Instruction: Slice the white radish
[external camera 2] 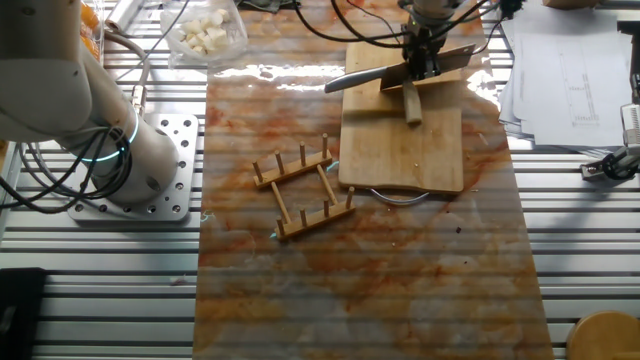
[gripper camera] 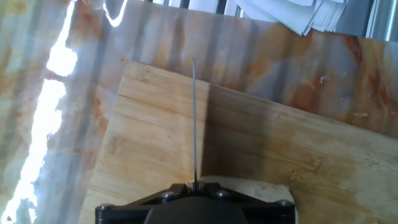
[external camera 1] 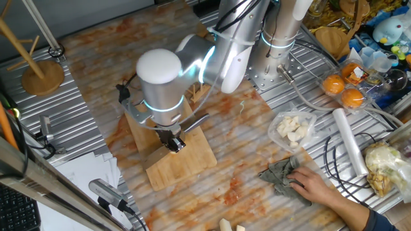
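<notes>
Gripping the knife (external camera 2: 400, 72) in the closed claw (external camera 2: 422, 62) above the radish (external camera 2: 411, 103): keep blade upright, square across it, press straight down to the board (external camera 2: 405, 150).

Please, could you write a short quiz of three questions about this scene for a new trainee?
1. True or false: the white radish lies on the cutting board.
2. What does the gripper hold? A) a knife B) a spoon C) a brush
3. Fill in: the wooden rack stands ____ the cutting board, not on it.

Key: 1 true; 2 A; 3 beside.
</notes>
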Available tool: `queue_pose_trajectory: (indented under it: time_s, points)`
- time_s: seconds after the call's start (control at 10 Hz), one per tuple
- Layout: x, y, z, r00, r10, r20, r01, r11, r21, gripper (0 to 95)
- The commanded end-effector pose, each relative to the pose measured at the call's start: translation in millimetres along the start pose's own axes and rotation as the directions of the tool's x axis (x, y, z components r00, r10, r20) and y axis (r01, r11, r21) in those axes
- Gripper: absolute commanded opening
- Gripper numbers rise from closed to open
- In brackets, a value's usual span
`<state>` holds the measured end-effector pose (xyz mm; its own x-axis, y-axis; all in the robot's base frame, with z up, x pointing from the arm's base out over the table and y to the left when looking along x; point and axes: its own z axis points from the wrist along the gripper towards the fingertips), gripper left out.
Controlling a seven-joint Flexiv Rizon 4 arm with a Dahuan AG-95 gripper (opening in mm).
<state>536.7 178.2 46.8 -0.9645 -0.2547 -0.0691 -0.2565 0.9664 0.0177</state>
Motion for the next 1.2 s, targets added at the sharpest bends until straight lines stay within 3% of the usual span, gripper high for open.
queue_pose_trajectory:
  time_s: [0.1, 0.6, 0.7, 0.9, 1.2]
  points:
    - [-0.5, -1.4, 6.3, 1.0, -0.002, 0.0, 0.002, 1.0, 0.008, 0.0]
    - [-0.5, -1.4, 6.3, 0.999, -0.015, -0.032, 0.015, 1.0, -0.004, 0.0]
    - [-0.5, -1.4, 6.3, 0.999, -0.028, -0.039, 0.028, 1.0, 0.011, 0.0]
    - [-1.7, -0.8, 0.7, 0.995, -0.037, -0.089, 0.04, 0.998, 0.041, 0.0]
    - [2.5, -3.6, -4.7, 0.993, -0.042, -0.108, 0.046, 0.998, 0.039, 0.0]
